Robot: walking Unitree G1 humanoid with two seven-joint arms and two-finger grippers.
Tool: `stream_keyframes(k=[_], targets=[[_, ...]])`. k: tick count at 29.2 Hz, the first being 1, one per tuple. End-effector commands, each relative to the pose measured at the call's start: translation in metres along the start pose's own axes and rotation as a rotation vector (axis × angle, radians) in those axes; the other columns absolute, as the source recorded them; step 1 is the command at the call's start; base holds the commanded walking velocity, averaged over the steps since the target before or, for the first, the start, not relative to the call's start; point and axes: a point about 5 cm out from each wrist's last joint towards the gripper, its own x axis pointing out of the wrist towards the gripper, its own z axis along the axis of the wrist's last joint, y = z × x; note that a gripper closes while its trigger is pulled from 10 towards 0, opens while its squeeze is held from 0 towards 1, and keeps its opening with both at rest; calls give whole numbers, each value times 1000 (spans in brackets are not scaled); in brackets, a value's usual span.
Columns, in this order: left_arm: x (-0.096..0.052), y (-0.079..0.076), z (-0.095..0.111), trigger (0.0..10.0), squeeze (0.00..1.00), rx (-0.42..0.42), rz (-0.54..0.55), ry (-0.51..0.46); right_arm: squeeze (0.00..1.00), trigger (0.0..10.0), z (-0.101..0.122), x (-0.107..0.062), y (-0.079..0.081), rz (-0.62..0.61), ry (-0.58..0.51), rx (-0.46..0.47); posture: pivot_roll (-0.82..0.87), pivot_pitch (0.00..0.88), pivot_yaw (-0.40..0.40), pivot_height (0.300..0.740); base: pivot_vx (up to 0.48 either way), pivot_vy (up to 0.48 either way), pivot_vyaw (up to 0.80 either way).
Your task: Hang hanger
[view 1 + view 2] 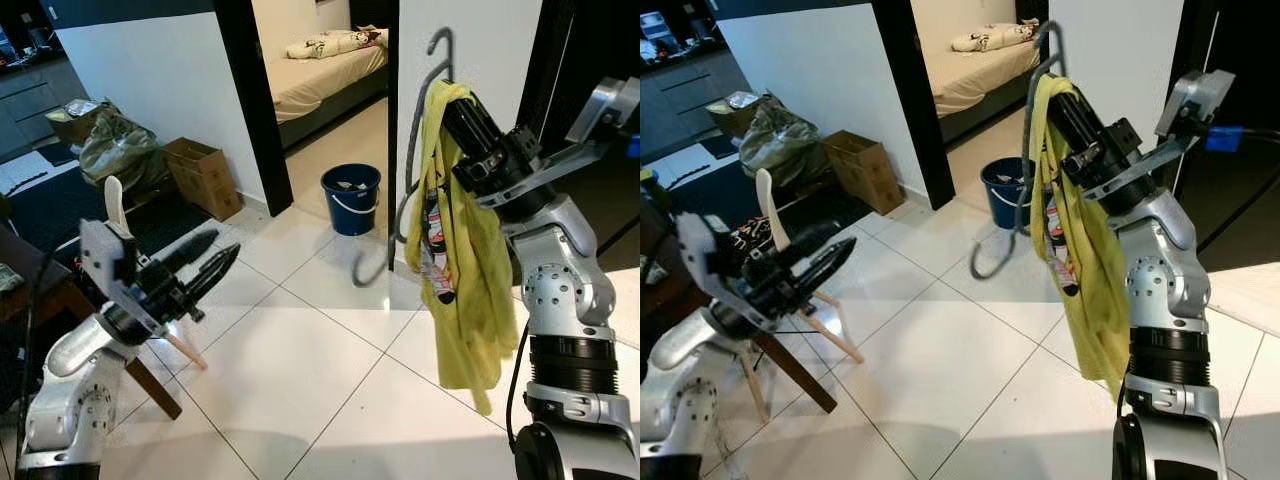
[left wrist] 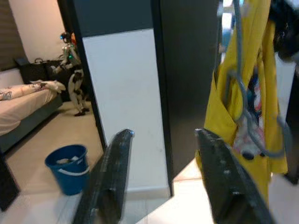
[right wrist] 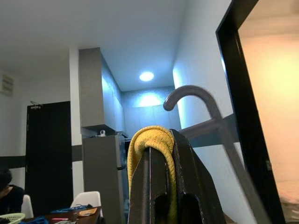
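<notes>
The right gripper (image 1: 455, 100) is clamped beside the neck of a grey hanger (image 1: 408, 160) draped with a yellow shirt (image 1: 462, 260), held high beside the dark door frame (image 1: 392, 120), well above the blue bucket (image 1: 351, 198). The grip pinches cloth as well as hanger, so the hanger could swivel or slip, and the hook might catch the frame. The left gripper (image 1: 205, 268) hangs open, empty, left of the bucket. The bucket holds something pale; a cardboard box (image 1: 203, 175) farther left looks open.

Home: bedrm w/ bed (image 1: 325, 70), tiled floor (image 1: 300, 370), bucket (image 1: 351, 198).
</notes>
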Motion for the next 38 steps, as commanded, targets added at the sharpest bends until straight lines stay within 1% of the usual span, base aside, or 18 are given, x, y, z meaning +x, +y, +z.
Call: stream_keyframes(k=[1, 3, 5, 9, 11, 15, 16, 17, 18, 19, 20, 23, 24, 27, 28, 34, 36, 38], targets=[[-2, 3, 4, 10000, 1000, -17, 14, -22, 0, 0, 7, 10, 5, 42, -30, -3, -23, 0, 114, 740, 0, 0, 0], [-5, -3, 7, 10000, 1000, -104, -53, -51, 0, 0, 12, 12, 5, 47, -44, -8, -30, 0, 112, 740, 0, 0, 0], [-9, -12, 3, 10000, 1000, -148, -109, -38, 0, 0, 17, 16, 5, 48, -66, -8, -31, 0, 105, 740, 0, 0, 0], [-11, -23, -2, 10000, 1000, -169, -154, -8, 0, 0, 21, 19, 6, 47, -87, -5, -29, 0, 103, 740, 0, 0, 0], [-14, -33, -10, 10000, 1000, -200, -200, 30, 0, 0, 24, 22, 7, 54, -99, -3, -24, 0, 94, 740, 0, 0, 0], [-15, -37, -16, 10000, 1000, -196, -202, 55, 0, 0, 26, 23, 8, 62, -105, -1, -22, 0, 93, 740, 0, 0, 0], [-14, -39, -22, 10000, 1000, -160, -185, 81, 0, 0, 27, 26, 10, 72, -112, 3, -22, 0, 93, 740, 0, 0, 0], [-14, -39, -22, 10000, 1000, -160, -185, 81, 0, 0, 27, 26, 10, 72, -112, 3, -22, 0, 93, 740, 0, 0, 0], [-10, -41, -27, 10000, 1000, -92, -153, 99, 0, 0, 30, 29, 12, 86, -125, 11, -18, 0, 86, 740, 0, 0, 0], [-10, -41, -27, 10000, 1000, -92, -153, 99, 0, 0, 30, 29, 12, 86, -125, 11, -18, 0, 86, 740, 0, 0, 0], [-4, -44, -30, 10000, 1000, -34, -141, 104, 0, 0, 32, 31, 15, 99, -136, 15, -17, 0, 82, 740, 0, 0, 0], [2, -49, -32, 10000, 1000, -20, -142, 93, 0, 0, 35, 33, 17, 109, -148, 24, -17, 0, 82, 740, 0, 0, 0], [8, -56, -33, 10000, 141, 0, -167, 88, 0, 0, 36, 35, 20, 121, -154, 30, -26, 0, 82, 740, 0, 0, 0], [8, -56, -33, 10000, 141, 0, -167, 88, 0, 0, 36, 35, 20, 121, -154, 30, -26, 0, 82, 740, 0, 0, 0], [13, -61, -34, 10000, 0, 11, -185, 82, 0, 0, 37, 36, 23, 129, -157, 36, -30, 0, 80, 740, 0, 0, 0], [22, -62, -32, 10000, 0, 20, -209, 55, 0, 0, 38, 40, 33, 172, -164, 57, -30, 0, 80, 740, 0, 0, 0], [31, -55, -24, 10000, 0, 38, -223, 20, 0, 0, 39, 43, 43, 206, -171, 77, -30, 0, 80, 740, 0, 0, 0], [31, -55, -24, 10000, 0, 38, -223, 20, 0, 0, 39, 43, 43, 206, -171, 77, -30, 0, 80, 740, 0, 0, 0]])
